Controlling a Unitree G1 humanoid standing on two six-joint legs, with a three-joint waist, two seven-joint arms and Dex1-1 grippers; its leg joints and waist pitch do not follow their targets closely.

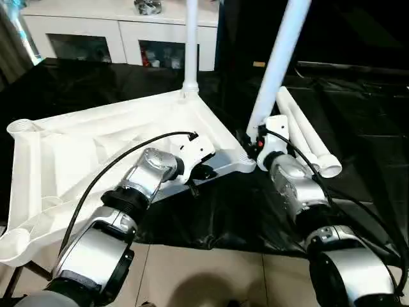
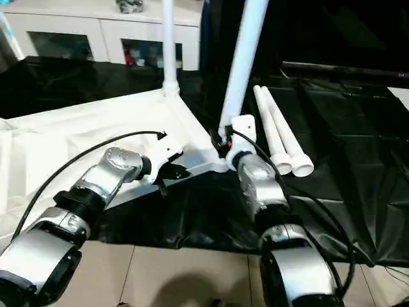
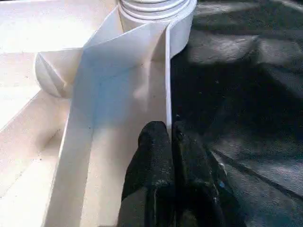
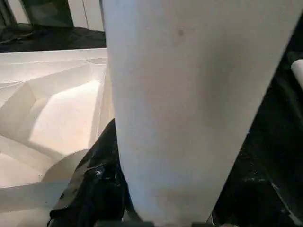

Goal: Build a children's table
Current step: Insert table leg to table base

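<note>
Seating second leg: right hand grips it at the tabletop's near-right corner socket. Left hand pinches the tabletop's rim, fingers nearly closed. I judge: keep it vertical, press straight. Two spare legs lie right, on black sheet.

A black sheet covered the work table, creased, with its near edge hanging above pale floor tiles. A white cabinet with glass doors stood at the far side, small items dimly visible behind the glass. A shiny object sat on the cabinet top; its identity could not be determined.
</note>
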